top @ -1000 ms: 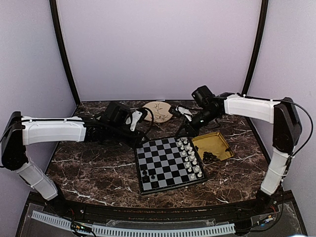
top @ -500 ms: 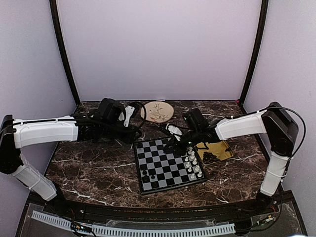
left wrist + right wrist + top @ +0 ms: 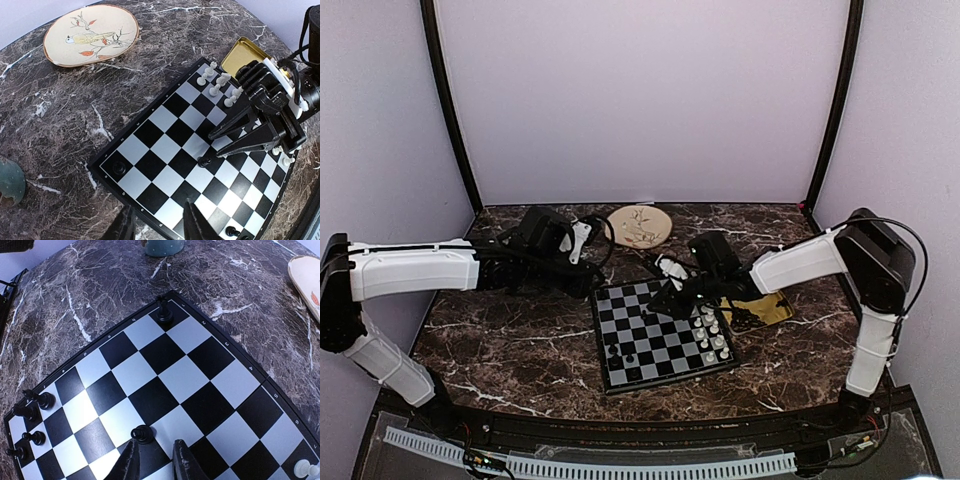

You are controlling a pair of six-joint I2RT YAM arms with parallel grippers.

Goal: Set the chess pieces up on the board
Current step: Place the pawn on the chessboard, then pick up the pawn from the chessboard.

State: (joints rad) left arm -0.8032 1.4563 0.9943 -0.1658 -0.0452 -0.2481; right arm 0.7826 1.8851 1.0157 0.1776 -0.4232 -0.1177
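Observation:
The board (image 3: 658,342) lies at mid table. My right gripper (image 3: 668,297) hangs low over its far half, jaws open. In the right wrist view its fingertips (image 3: 129,460) stand just behind a black pawn (image 3: 142,434) that stands free on the board (image 3: 200,357). Another black piece (image 3: 163,315) sits in the far corner, and several stand at the left edge (image 3: 35,410). My left gripper (image 3: 157,212) is open and empty over the board's far-left rim. Its view shows the same pawn (image 3: 204,161) and the corner piece (image 3: 119,167).
White pieces (image 3: 705,320) line the board's right side. A yellow tray (image 3: 768,290) with a heap of black pieces (image 3: 748,318) lies right of the board. A bird plate (image 3: 640,225) lies at the back. A green cup (image 3: 162,246) stands by the board's far-left corner.
My right arm swung from the back right down over the board's far half. A black pawn now stands before its open fingers. My left arm drew back a little to the left.

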